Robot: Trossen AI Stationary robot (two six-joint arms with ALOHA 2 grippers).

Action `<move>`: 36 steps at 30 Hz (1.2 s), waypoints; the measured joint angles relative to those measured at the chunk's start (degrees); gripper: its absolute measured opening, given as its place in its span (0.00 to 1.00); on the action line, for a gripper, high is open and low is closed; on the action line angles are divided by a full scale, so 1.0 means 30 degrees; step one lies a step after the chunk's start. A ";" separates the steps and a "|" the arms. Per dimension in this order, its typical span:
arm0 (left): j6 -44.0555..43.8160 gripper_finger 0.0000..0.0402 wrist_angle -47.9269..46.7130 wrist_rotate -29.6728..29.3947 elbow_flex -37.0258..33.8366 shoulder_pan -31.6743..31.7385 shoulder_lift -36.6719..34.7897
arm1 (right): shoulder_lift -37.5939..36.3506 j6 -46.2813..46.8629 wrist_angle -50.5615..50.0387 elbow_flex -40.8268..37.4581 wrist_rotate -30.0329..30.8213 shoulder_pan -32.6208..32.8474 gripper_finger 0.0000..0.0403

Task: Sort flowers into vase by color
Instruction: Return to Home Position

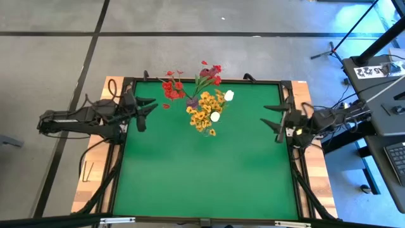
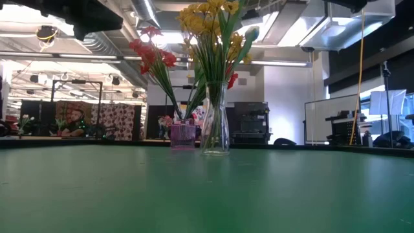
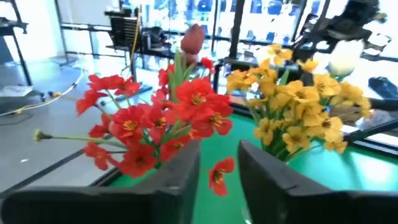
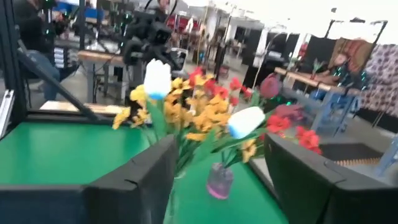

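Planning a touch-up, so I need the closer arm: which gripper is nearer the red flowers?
Left. The left gripper sits at the table's left edge, just beside the red flowers. The right gripper is at the right edge, beyond the yellow flowers, clearly farther off.

Table (image 1: 190, 180): we see it lying between the two arms, with both vases on its far half, near the middle of the back edge.
Tall vase (image 2: 215, 129): in the low view we find it just right of the short vase and slightly nearer.
Short vase (image 2: 183, 136): it stands just beside the tall vase, toward the left arm's side.
Sprays in the tall vase (image 1: 204, 115): they spread toward the table's middle, and we see two tulips (image 1: 229, 95) among them.
Sprays in the short vase (image 1: 172, 88): they spread toward the left arm, with a bud (image 3: 193, 38) above them.
Left gripper (image 1: 147, 113): it sits at the table's left edge, well apart from the vases.
Right gripper (image 1: 273, 121): it sits at the right edge, opposite the left gripper.
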 joint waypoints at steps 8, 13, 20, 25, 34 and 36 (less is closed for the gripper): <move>0.1556 0.02 0.2926 0.0872 -0.1172 -0.0082 -0.0118 | -0.4094 -0.2704 0.1552 -0.1510 0.0814 -0.0007 0.33; 0.2155 0.00 0.2518 0.1468 -0.1201 -0.0082 -0.0751 | -0.5615 -0.2046 0.0175 -0.1958 -0.0938 -0.0007 0.13; 0.2164 0.00 0.5731 0.4465 -0.2985 -0.0082 -0.1343 | -0.6815 -0.1732 0.2778 -0.4857 -0.5632 -0.0007 0.04; 0.2066 0.00 0.7450 0.4481 -0.4829 -0.0075 -0.1349 | -0.6808 -0.2188 0.4607 -0.6941 -0.5870 -0.0001 0.01; 0.1487 0.00 0.8908 0.4463 -0.6439 -0.0075 -0.1349 | -0.6779 -0.1789 0.5148 -0.8280 -0.4820 -0.0007 0.01; 0.1494 0.00 0.9625 0.4463 -0.6934 -0.0075 -0.1349 | -0.6799 -0.1789 0.5336 -0.8442 -0.4645 -0.0007 0.00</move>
